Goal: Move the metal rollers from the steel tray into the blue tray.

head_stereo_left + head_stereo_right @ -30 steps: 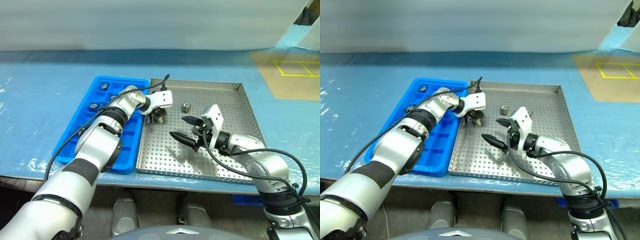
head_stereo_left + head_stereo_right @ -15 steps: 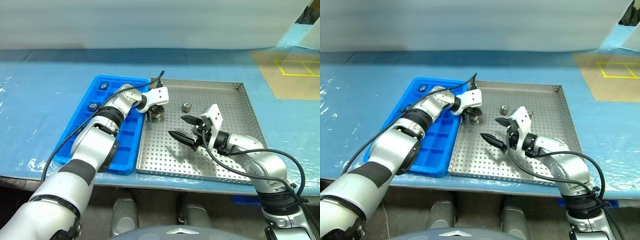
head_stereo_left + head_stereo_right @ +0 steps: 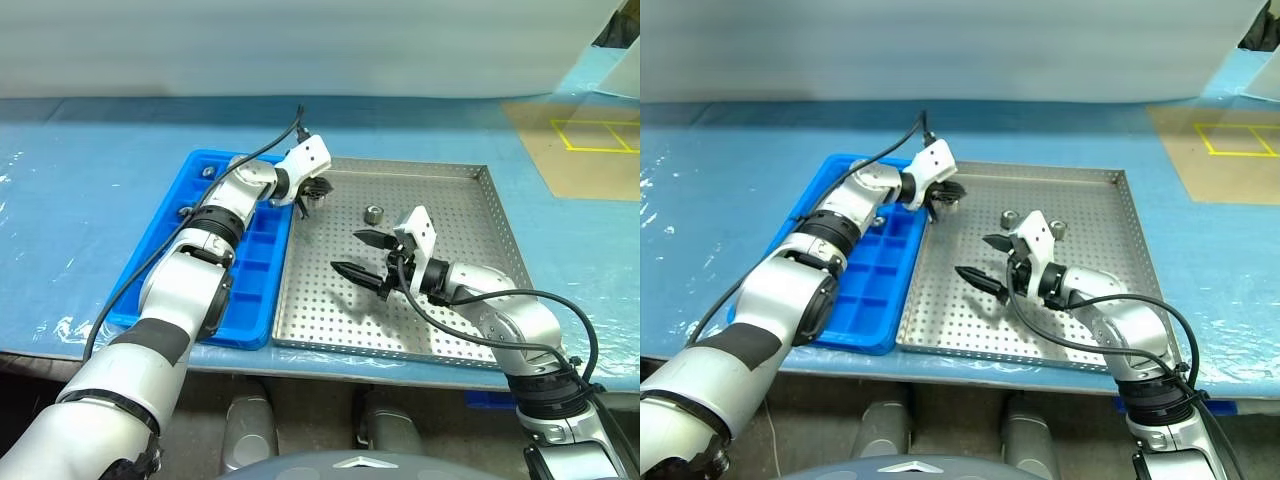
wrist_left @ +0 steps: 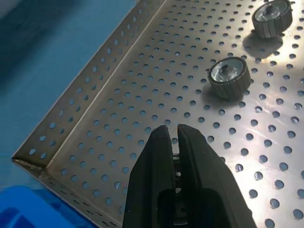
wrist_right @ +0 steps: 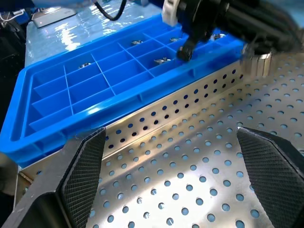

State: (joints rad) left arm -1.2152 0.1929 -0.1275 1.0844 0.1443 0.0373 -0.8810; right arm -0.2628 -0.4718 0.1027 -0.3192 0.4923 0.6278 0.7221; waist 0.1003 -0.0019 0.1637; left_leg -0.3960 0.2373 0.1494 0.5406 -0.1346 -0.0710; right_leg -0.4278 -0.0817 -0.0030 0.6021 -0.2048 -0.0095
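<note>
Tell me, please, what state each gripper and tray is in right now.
Left gripper, shut, above the steel tray's far left corner.
Right gripper, open, hovering over the steel tray.
Steel tray, two loose metal rollers on it.
Blue tray, a few rollers in far compartments.

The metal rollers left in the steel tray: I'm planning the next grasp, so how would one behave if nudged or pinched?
The metal rollers are short cylinders standing on their flat ends, so a nudge would probably slide one, not roll it. Tipped onto its knurled side, it could roll across the steel tray. Being solid-looking metal, they are likely stiff and heavy for their size.
</note>
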